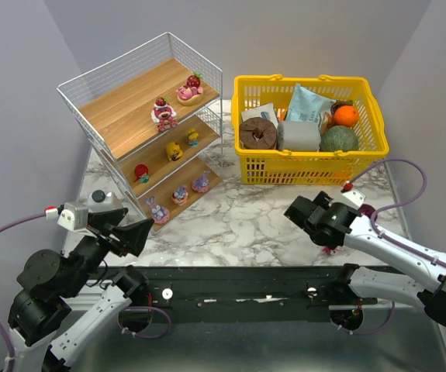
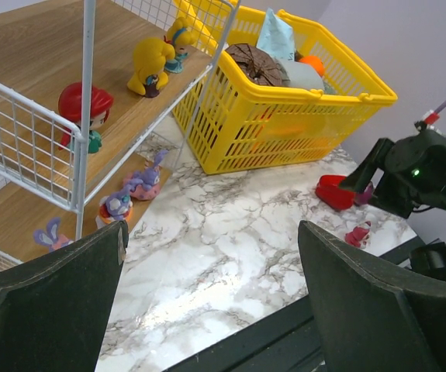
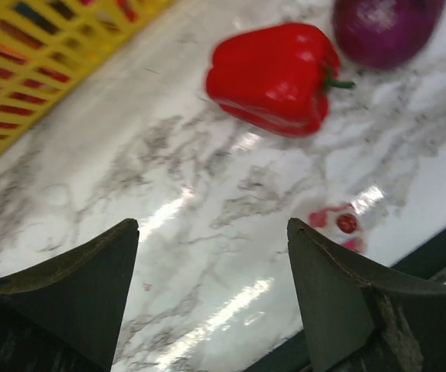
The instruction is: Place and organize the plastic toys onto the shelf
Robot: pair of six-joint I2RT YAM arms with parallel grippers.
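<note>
Both sets of my jaws are spread wide right now and neither is holding anything. The left jaws hang over the near edge of the bench, and the shelf sits ahead of them, off to their left side. Eight of the plastic toys are on it:

- two pink-red ones on the top board
- two yellow ones plus a small red one on the middle board
- three purple ones on the bottom board

The yellow basket of groceries is further ahead, to the right of the left jaws.

The right jaws hover just above the bench, tilted down at it. One pink toy lies on the marble just past the tip of their right-hand finger. It's pretty blurry, so I can't tell which figure it is. Further ahead of the right jaws a red pepper lies on its side, with a dark purple ball just beside its stem end.
</note>
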